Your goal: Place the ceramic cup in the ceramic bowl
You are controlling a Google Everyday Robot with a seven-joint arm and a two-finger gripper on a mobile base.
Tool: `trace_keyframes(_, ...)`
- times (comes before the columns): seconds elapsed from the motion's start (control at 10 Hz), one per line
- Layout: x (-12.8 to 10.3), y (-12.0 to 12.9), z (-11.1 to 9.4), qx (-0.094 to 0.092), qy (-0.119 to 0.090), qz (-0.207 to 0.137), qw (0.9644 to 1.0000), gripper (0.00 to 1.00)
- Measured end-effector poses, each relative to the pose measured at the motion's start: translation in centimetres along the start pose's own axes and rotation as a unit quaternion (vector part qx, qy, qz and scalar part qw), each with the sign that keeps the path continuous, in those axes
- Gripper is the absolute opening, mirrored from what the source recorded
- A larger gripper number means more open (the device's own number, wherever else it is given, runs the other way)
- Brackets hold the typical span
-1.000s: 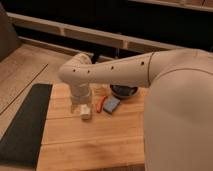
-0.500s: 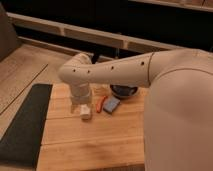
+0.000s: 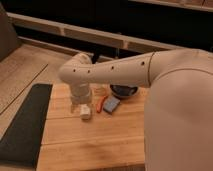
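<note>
- Since the ceramic cup (image 3: 85,114) sits on the wooden table (image 3: 100,147) right under the wrist, w/ the gripper (image 3: 83,106) well above it, we read the step in hand as the grab, not the carry.
- The gripper is part open, not closed or clamped on the cup.
- The ceramic bowl (image 3: 124,91) is further back on the table and off toward the robot's body. It's partly tucked behind the arm (image 3: 115,70) and well apart from the cup.
- A blue block (image 3: 112,103) and a small orange thing (image 3: 101,104) lie between the two, pretty much on the straight line from cup to bowl. The orange thing is near the cup.
- So imo: get a square, centred hold on the cup wall first. It's a plain smooth cylinder, prob slippery, and an off-centre pinch could tip it or squirt it out.
- Lift straight up before going sideways. We'd want the cup's base above the block and the orange thing, or it drags them along.
- Come over the middle of the bowl, not the rim. The bowl is shallow and glossy, so a knock on the edge could shove or flip it.
- Keep the cup upright, go low, and let go only once it's about touching the bottom. It's ceramic on ceramic, so no dropping.
- The dark mat (image 3: 25,125) on the far side doesn't matter for this move, so we'd ignore it.
</note>
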Motion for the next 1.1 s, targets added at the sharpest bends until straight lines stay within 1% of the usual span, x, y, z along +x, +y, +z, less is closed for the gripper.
trace_keyframes(0.1,-1.6,0.0,-1.5,-0.009,-0.04,0.001,0.9991,0.65)
trace_keyframes(0.2,-3.2,-0.1,-3.2,-0.016,-0.077,0.0,0.9969,0.65)
trace_keyframes(0.3,-6.2,-1.2,-6.4,-0.028,-0.141,-0.005,0.9896,0.65)
trace_keyframes(0.4,-7.7,-2.3,-8.1,-0.036,-0.173,-0.01,0.9841,0.65)
trace_keyframes(0.5,-8.6,-3.3,-9.2,-0.043,-0.192,-0.012,0.9803,0.65)
trace_keyframes(0.6,-9.9,-5.5,-11.1,-0.055,-0.222,-0.004,0.9735,0.65)
trace_keyframes(0.7,-10.4,-6.3,-11.7,-0.059,-0.232,-0.002,0.9709,0.65)
trace_keyframes(0.9,-10.3,-5.9,-11.8,-0.061,-0.233,-0.006,0.9705,0.65)
trace_keyframes(1.0,-10.4,-5.9,-11.7,-0.06,-0.234,-0.007,0.9704,0.65)
trace_keyframes(1.1,-11.2,-7.0,-11.6,-0.05,-0.238,0.005,0.9698,0.65)
